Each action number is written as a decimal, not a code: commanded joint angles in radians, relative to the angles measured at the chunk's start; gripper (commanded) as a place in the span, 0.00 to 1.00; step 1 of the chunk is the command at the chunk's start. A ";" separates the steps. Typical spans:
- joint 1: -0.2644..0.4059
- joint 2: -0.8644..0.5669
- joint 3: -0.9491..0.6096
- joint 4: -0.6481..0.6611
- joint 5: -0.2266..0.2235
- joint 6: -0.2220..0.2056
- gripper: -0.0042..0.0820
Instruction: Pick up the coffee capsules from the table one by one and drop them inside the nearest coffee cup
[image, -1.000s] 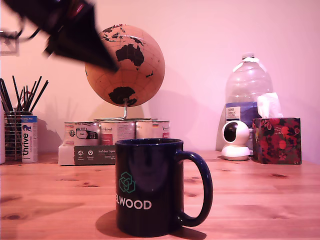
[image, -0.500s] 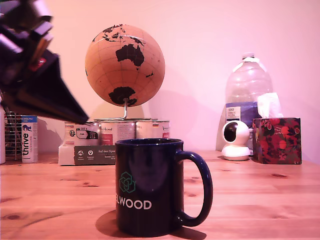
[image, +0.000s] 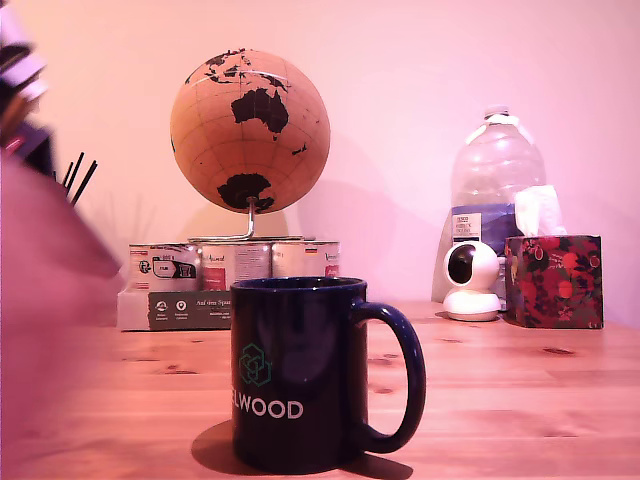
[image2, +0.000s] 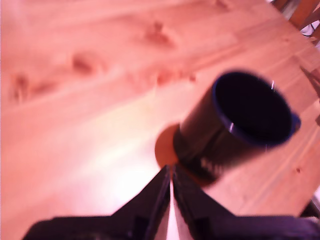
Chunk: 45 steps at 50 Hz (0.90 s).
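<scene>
Mug (image: 300, 375): upright on wooden table (image: 520, 390), handle toward the exterior view's right. Gripper (image2: 170, 186): above table near mug, jaws nearly closed, narrow gap, nothing held. Capsule: not visible.

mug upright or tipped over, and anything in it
Upright: the mug stands on its base on the table, rim level, handle to the exterior view's right. The wrist view shows only a dark interior; contents cannot be told.

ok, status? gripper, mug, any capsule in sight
Gripper shut, empty, above bare table. Mug upright beside it, untouched. No capsule in either view. Path clear.
</scene>
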 joint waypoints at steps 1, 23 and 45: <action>0.000 -0.016 -0.029 0.008 -0.001 -0.017 0.03; -0.015 -0.027 -0.036 0.100 -0.115 -0.032 0.03; -0.015 -0.027 -0.036 0.185 -0.115 -0.052 0.03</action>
